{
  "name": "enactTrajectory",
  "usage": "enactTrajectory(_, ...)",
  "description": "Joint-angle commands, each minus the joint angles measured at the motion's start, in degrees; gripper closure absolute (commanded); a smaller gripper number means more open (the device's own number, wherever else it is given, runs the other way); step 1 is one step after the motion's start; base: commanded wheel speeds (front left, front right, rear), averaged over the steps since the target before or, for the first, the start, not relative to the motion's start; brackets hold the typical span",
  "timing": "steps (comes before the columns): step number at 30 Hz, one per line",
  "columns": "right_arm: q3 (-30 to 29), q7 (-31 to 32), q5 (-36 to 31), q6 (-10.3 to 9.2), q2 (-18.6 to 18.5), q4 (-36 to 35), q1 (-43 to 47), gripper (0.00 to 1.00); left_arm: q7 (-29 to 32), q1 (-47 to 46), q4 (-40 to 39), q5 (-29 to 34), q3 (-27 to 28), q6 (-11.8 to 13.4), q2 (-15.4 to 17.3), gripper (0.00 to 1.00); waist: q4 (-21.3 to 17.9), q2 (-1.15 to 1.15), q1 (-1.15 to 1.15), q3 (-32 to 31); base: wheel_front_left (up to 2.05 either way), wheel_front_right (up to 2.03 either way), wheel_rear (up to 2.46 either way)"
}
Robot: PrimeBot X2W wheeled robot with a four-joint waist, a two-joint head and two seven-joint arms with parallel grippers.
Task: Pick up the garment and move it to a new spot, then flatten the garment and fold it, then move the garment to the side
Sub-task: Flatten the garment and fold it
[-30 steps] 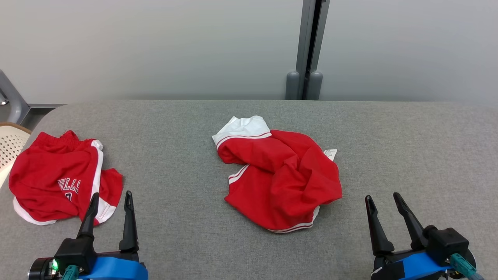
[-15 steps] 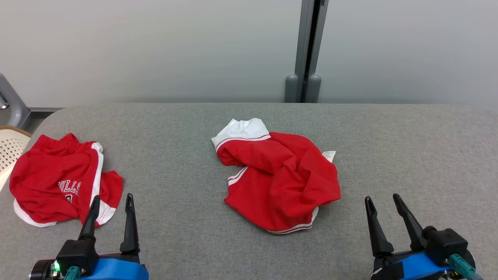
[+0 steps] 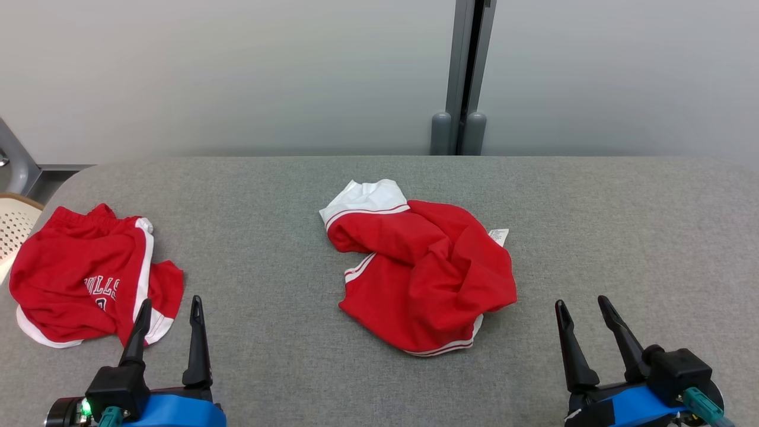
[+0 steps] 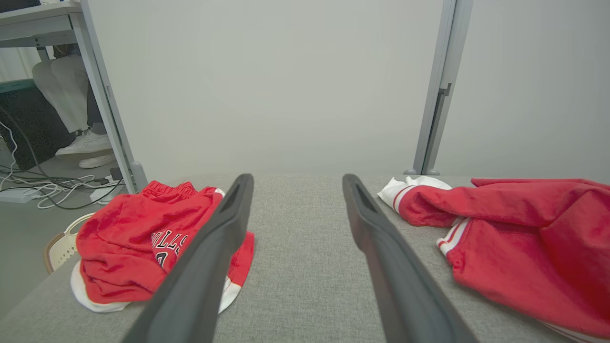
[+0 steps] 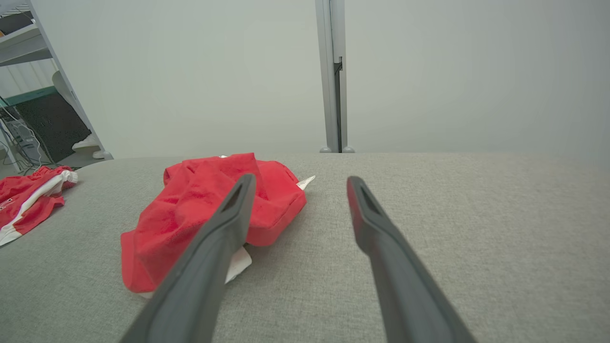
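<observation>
I see the red garment [image 3: 427, 279] crumpled in a heap at the middle of the grey counter [image 3: 622, 225]. It has a white-trimmed band at its far left end and a white label [image 3: 499, 235] poking out on its right. My left jaws sit at the near left and my right jaws at the near right, both spread wide, gripping nothing, and apart from the heap. A second red garment [image 3: 83, 284] (white lettering, partly folded under) lies at the counter's left end, close to the left jaws; I cannot tell whether they touch. A pale perforated basket [image 3: 13, 222] sits just off the left edge.
</observation>
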Motion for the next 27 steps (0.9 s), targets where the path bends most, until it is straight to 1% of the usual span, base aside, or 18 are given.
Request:
enactTrajectory(1,0.0,-0.2,-0.24,0.03,-0.14,-0.08,0.13,0.0,-0.27,-0.36,0.04,0.36,0.31,-0.29,-0.09,0.0,-0.07,0.0,0.0,0.08,0.0,0.0,0.0)
enactTrajectory(9,0.21,-0.2,-0.16,0.03,-0.14,-0.32,-0.81,0.0,-0.27,-1.79,0.7,0.23,0.34,-0.45,-0.41,0.0,-0.54,0.0,0.0,1.12,0.0,0.0,0.0)
enactTrajectory(16,1.14,-0.2,-0.2,0.03,-0.14,-0.65,-2.26,0.0,-0.27,-6.61,3.42,0.35,-2.24,-1.15,-0.64,0.0,-2.32,0.0,0.0,3.13,0.0,0.0,0.0)
enactTrajectory(21,1.16,-0.2,-0.34,0.03,-0.14,-0.88,-3.21,0.0,-0.23,-12.51,7.26,-0.77,-5.86,-1.68,-0.7,0.0,-4.43,0.0,0.0,5.13,0.0,0.0,0.0)
enactTrajectory(27,0.99,-0.2,-0.14,0.03,-0.14,-1.08,-4.21,0.0,-0.23,-19.4,16.07,-2.8,-13.33,-1.77,1.17,0.0,-6.82,0.0,0.0,7.37,0.0,0.0,0.0)
